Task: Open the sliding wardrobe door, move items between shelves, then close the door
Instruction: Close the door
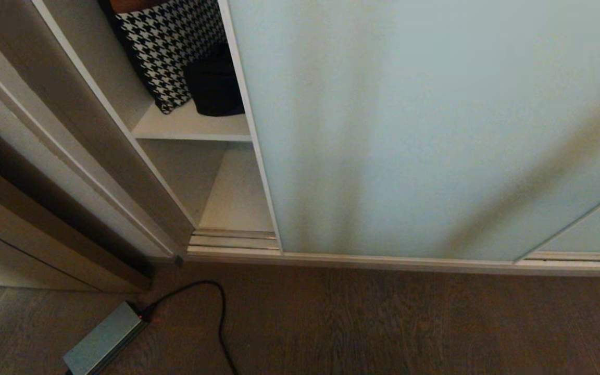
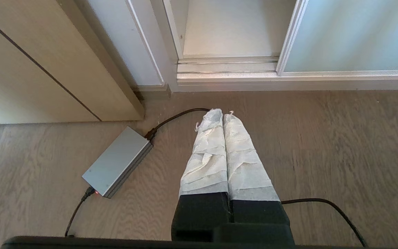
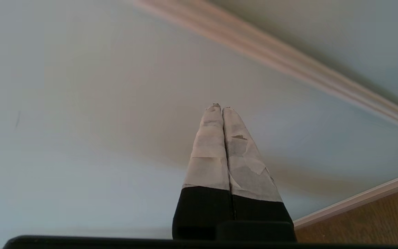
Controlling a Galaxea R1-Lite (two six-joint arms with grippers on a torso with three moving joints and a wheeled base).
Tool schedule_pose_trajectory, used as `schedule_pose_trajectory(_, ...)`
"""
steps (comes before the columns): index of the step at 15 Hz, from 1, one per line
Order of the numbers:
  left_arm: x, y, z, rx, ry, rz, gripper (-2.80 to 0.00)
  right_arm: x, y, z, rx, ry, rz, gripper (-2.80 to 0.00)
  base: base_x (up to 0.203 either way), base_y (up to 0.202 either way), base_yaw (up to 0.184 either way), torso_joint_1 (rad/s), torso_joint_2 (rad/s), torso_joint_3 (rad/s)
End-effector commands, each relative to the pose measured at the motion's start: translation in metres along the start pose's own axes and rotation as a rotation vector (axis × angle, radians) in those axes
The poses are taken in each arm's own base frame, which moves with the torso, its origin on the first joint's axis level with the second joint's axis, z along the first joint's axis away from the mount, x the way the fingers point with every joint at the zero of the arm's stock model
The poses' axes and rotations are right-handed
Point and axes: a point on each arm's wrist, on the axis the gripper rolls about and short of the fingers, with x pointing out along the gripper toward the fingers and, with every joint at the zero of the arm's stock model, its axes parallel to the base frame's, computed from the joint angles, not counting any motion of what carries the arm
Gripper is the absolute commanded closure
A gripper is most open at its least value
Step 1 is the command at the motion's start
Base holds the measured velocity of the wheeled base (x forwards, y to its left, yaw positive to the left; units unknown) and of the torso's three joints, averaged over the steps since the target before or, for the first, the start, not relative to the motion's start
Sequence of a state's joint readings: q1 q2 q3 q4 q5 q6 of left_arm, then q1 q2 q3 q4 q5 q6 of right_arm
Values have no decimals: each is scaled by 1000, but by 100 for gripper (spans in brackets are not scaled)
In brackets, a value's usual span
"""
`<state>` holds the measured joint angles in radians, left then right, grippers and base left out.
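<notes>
Floor cable (image 1: 221,317) and grey box (image 1: 103,341) lie nearest, below the wardrobe. Door (image 1: 425,130) is only partly slid, a narrow gap at its left edge showing the shelf (image 1: 190,127) with a black bag (image 1: 214,86) beside a houndstooth cushion (image 1: 167,47). Right gripper (image 3: 222,108), fingers pressed together, points at the glass panel; contact unclear. Likely the door-sliding step; next needs a sideways push. Left gripper (image 2: 222,112), also pressed together, hangs over the floor. Only wrist views show grippers; only the head view shows the bag.
</notes>
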<state>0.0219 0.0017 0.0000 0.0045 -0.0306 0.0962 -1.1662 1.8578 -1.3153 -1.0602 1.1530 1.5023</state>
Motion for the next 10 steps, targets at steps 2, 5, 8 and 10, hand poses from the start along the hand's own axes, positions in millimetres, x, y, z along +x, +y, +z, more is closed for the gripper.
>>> schedule_pose_trajectory(2,0,0,0,0,2,1,0,12,-18,1,39,19,3,0,0,0,0,0,0,0)
schedule_pose_trajectory(5,0,0,0,0,1,0,0,15,-16,1,44,-44,0,0,0,0,0,0,0,0)
schedule_pose_trajectory(8,0,0,0,0,2,1,0,23,-11,-3,64,-48,3,0,0,0,0,0,0,0)
schedule_pose_trajectory(10,0,0,0,0,2,1,0,34,-13,-3,108,-68,-10,0,0,0,0,0,0,0)
